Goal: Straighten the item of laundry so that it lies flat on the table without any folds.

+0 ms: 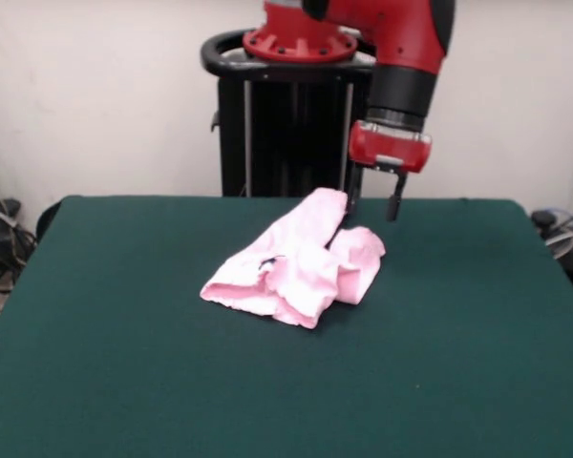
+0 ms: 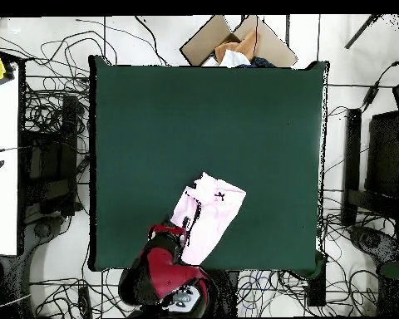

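The pale pink pants [image 1: 301,267] lie crumpled near the far middle of the dark green table [image 1: 124,363]. They are folded over themselves, with a tiny dark bow [image 1: 265,260] showing. One leg rises in a ridge toward the far side. My gripper [image 1: 372,208] hangs just above the table behind the garment. Its jaws stand apart, and one finger [image 1: 351,198] is right beside the raised pink edge. In the overhead view the pants [image 2: 211,212] lie near the robot-side edge of the table [image 2: 169,116], and the gripper [image 2: 184,226] is over their left part.
The black pedestal [image 1: 286,124] stands behind the table's far edge. In the overhead view an open cardboard box [image 2: 236,41] sits past the table's opposite edge. Cables cover the floor on all sides, and a white bench [image 2: 3,158] stands at the left.
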Controlling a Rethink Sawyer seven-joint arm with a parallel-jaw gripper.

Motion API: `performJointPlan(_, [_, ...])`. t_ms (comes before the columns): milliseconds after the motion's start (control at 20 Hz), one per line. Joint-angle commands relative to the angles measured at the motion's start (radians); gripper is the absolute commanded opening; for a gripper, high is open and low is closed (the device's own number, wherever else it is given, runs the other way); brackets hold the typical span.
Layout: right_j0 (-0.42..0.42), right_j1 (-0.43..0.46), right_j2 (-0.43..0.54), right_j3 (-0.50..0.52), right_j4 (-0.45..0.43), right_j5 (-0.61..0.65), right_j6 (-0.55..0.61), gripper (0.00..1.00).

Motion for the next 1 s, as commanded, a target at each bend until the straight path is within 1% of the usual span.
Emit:
performJointPlan(50, [-0.031,0.088,0.162,-0.163,0.086,0.149,0.173,1.0])
performJointPlan(150, [-0.01,0.105,0.158,-0.171,0.107,0.144,0.175,1.0])
performJointPlan(250, [0.01,0.13,0.154,-0.181,0.129,0.112,0.186,1.0])
performJointPlan(350, [0.048,0.156,0.126,-0.193,0.171,0.071,0.188,1.0])
performJointPlan(450, [0.092,0.17,0.082,-0.202,0.222,0.062,0.17,1.0])
performJointPlan(500, [0.097,0.177,0.074,-0.205,0.233,0.063,0.164,1.0])
performJointPlan(650, [0.1,0.21,0.067,-0.222,0.237,0.074,0.14,1.0])
performJointPlan(800, [0.106,0.24,0.053,-0.231,0.238,0.112,0.113,1.0])
performJointPlan(900, [0.077,0.252,0.079,-0.241,0.211,0.174,0.096,1.0])
performJointPlan(1000, [0.065,0.253,0.095,-0.24,0.199,0.224,0.088,1.0])
